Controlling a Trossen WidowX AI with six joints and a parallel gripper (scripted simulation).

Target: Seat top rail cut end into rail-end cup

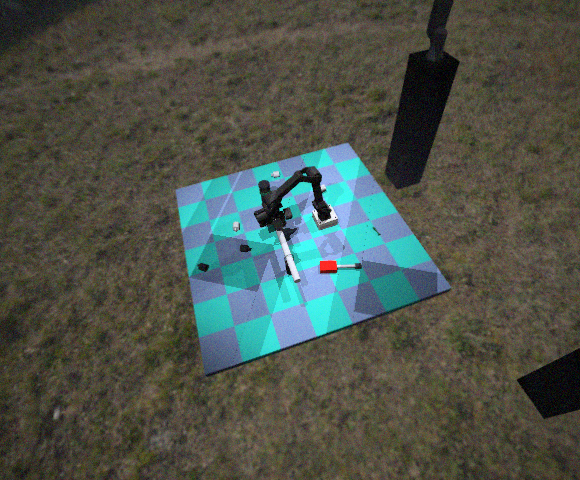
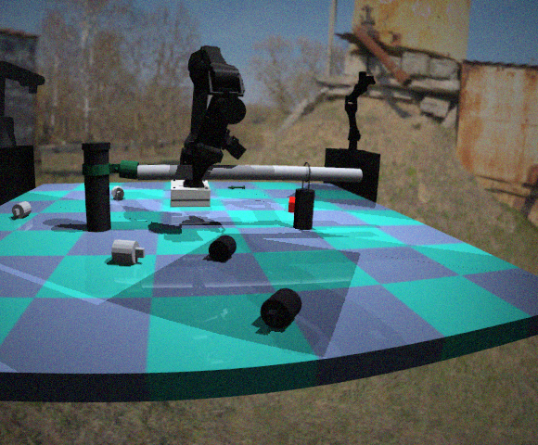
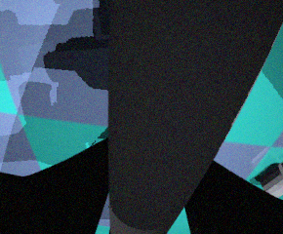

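The white rail point(image 1: 292, 269) point(image 2: 260, 172) point(image 3: 181, 88) runs nearly level through the wire loop point(image 2: 307, 167) over the short black post point(image 2: 303, 208). Its left end meets the mouth of the green cup point(image 2: 129, 169) in the exterior view; how deep it sits inside is hidden. The green brace band point(image 2: 96, 169) is high on the big black post point(image 2: 97, 201) point(image 1: 265, 192), a little below the post cap point(image 2: 96, 145). My gripper point(image 2: 195, 180) point(image 3: 148, 145) is shut on the rail, a short way from the cup. In the wrist view the rail looks dark and fills the middle.
White fittings point(image 1: 236, 225) point(image 2: 124, 252) and black cylinders point(image 1: 245, 248) point(image 2: 222, 247) lie on the checkered board point(image 1: 293, 325) point(image 2: 202, 335). A red block with a white handle point(image 1: 328, 266) lies right of the rail in the top view. My arm stands on a white base point(image 1: 325, 220) point(image 2: 190, 197).
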